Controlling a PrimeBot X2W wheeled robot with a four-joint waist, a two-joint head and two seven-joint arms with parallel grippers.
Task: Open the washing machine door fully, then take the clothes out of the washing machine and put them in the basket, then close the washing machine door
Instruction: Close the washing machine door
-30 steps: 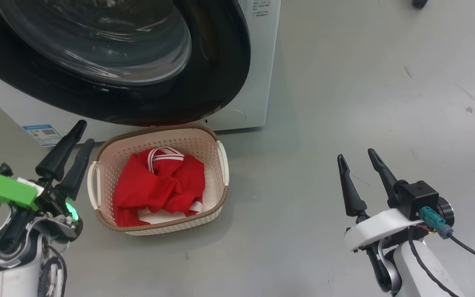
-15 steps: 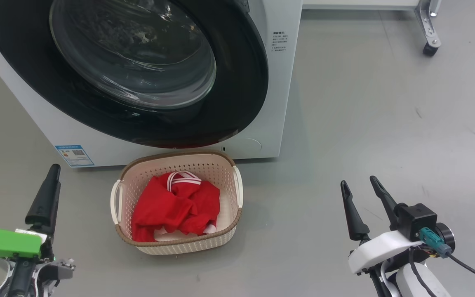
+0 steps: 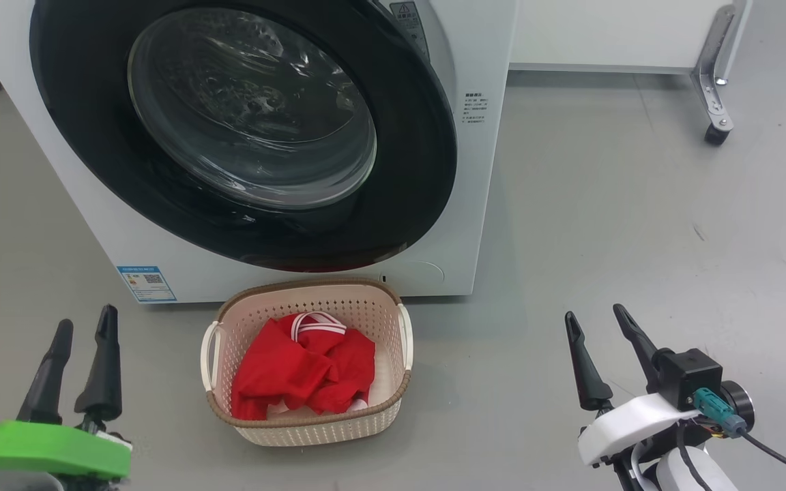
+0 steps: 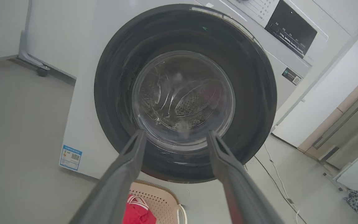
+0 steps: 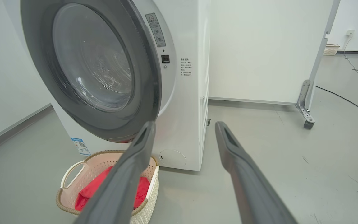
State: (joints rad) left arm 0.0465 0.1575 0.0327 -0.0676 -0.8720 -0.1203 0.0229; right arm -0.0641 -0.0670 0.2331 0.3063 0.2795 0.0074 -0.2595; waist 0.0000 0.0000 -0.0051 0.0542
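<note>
A grey floor (image 3: 604, 239) spreads across the frame, and on it the white washing machine (image 3: 482, 204) takes up the upper left and centre of the head view. The washing machine door (image 3: 413, 177), with its glossy black rim around a bulging glass bowl, stands ajar. It is not latched. Through the glass in the left wrist view the perforated steel drum shows dimly. A white wheeled partition (image 3: 604, 34) stands behind the machine at the upper right. The cream basket (image 3: 311, 433) sits on the floor just in front of the machine, below the door's lower edge at bottom centre. The red clothes (image 3: 297, 372) with white striped trim lie bunched inside it, below the brown rim. The left gripper (image 3: 86, 317) hangs at the lower left of the frame above a green arm cover (image 3: 45, 450), its fingers spread wide and holding nothing, well apart from the basket. The right gripper (image 3: 594, 311) at the lower right is likewise spread wide and empty, over bare floor. A small blue sticker (image 3: 147, 283) marks the machine's lower left corner.
</note>
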